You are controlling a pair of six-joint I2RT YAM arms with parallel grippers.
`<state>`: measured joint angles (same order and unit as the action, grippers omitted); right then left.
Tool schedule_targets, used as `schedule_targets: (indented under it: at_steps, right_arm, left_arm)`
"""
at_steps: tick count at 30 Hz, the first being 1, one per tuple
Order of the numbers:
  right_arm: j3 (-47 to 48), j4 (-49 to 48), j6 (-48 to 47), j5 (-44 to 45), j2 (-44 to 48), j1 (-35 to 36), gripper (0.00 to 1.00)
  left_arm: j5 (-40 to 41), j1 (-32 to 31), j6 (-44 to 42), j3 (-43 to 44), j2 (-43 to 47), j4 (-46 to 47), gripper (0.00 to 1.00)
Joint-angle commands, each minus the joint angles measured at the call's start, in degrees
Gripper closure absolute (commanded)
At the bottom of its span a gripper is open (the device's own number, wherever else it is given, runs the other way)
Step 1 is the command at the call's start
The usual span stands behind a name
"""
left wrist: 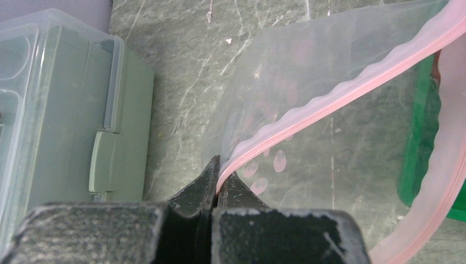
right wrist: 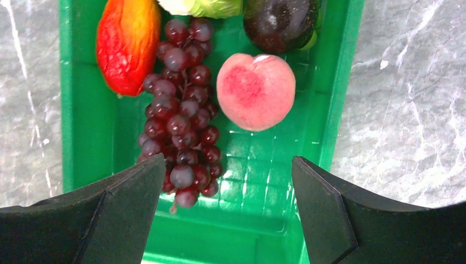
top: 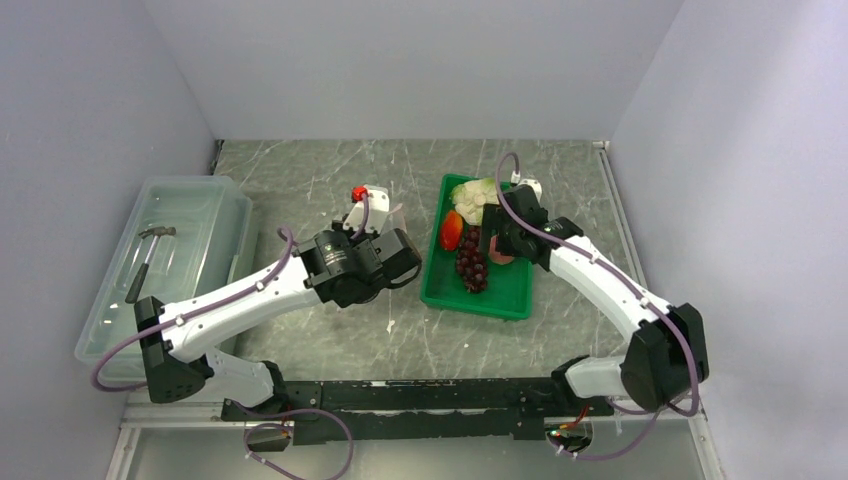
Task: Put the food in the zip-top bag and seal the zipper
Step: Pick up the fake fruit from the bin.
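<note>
Though thin, clear and crinkly, pinched at one end of its wavy pale pink zipper strip by the left gripper: zip-top bag, mouth parted, next to a glossy green moulded plastic tray. Jaws pressed flat together on that strip. Over the tray, right gripper spread wide, gripping nothing. Lying in it: knobbly dark purple grape bunch, smooth pink peach-like piece, red-orange tapered fruit, dark rounded piece, pale leafy vegetable. Leftward, translucent lidded plastic bin on grey veined stone-look table.
</note>
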<state>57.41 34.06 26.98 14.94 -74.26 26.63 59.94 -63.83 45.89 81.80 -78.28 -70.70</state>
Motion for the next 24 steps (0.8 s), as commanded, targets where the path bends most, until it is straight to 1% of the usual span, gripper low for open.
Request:
schedule_targets:
  at_steps: [1,6,10,19,24]
  right_arm:
    - [0.3,-4.6,-0.2,0.9,-3.2,-1.9,0.11]
    - [2.4,-5.4,-0.4,1.5,-8.1,-3.6,0.11]
    - [3.3,-6.7,-0.7,0.2,-10.9,-4.9,0.11]
    - [4.1,-8.7,-0.9,-1.0,-16.6,-5.9,0.11]
    - [5.0,-9.0,-1.6,-1.3,-19.0,-6.4,0.15]
  left_arm:
    - [0.0,0.2,-1.0,-0.3,1.7,1.5,1.00]
    - [-0.8,0.2,-1.6,-1.0,2.9,2.5,1.00]
    - [-1.2,0.2,-2.3,-1.7,3.8,3.5,1.00]
    - [-0.9,0.2,-1.8,-0.9,2.5,2.2,1.00]
    - [-1.4,0.2,-2.2,-0.8,2.7,2.7,1.00]
